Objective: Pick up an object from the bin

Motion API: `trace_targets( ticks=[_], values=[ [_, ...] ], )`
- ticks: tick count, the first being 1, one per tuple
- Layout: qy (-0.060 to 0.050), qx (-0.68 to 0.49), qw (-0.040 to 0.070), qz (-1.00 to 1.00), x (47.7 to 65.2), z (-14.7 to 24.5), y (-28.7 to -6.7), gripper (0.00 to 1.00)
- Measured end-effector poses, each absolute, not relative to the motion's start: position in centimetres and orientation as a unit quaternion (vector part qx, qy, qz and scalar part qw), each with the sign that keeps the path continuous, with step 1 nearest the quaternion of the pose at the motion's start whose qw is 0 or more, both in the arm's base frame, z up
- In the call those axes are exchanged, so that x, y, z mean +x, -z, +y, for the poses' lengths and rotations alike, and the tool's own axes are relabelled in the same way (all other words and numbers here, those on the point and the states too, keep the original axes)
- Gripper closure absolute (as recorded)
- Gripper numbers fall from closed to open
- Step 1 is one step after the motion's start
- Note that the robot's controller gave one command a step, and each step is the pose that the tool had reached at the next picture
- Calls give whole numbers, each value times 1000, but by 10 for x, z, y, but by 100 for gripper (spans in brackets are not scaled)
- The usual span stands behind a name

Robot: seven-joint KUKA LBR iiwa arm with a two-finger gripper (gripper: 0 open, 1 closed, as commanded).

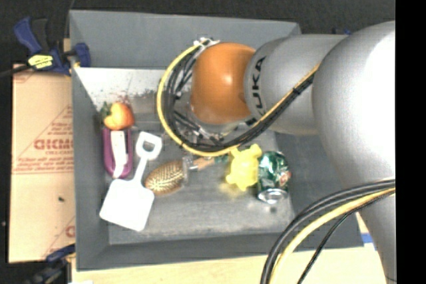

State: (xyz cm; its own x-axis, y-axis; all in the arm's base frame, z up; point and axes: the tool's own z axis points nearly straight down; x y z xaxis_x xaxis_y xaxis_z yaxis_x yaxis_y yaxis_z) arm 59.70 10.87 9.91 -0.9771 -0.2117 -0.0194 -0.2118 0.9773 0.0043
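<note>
1. Camera view is showing the arm's orange wrist cover (219, 83) hanging over the middle of the grey bin (186, 33).
2. Under it, the gripper (198, 156) is sitting just right of a golden oval brush (165, 177) at lower centre; whether it is apart or together cannot be told.
3. A white scoop (128, 201), a yellow toy (243, 167) and a green can (271, 176) are lying nearby.

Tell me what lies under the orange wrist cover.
Beside the orange cover, at its lower edge, a golden oval brush, a yellow toy and bin floor show. Whatever lies straight beneath it is hidden.
</note>
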Motion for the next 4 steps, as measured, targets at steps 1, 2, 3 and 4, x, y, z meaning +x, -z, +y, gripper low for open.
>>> trace_targets(
  ticks=[1,2,3,4],
  values=[
    [-4,-98,8,995,591,112,-93,100],
    [-4,-97,8,995,591,112,-93,100],
    [-4,-97,8,995,591,112,-93,100],
    [-4,-97,8,995,591,112,-93,100]
  ],
)
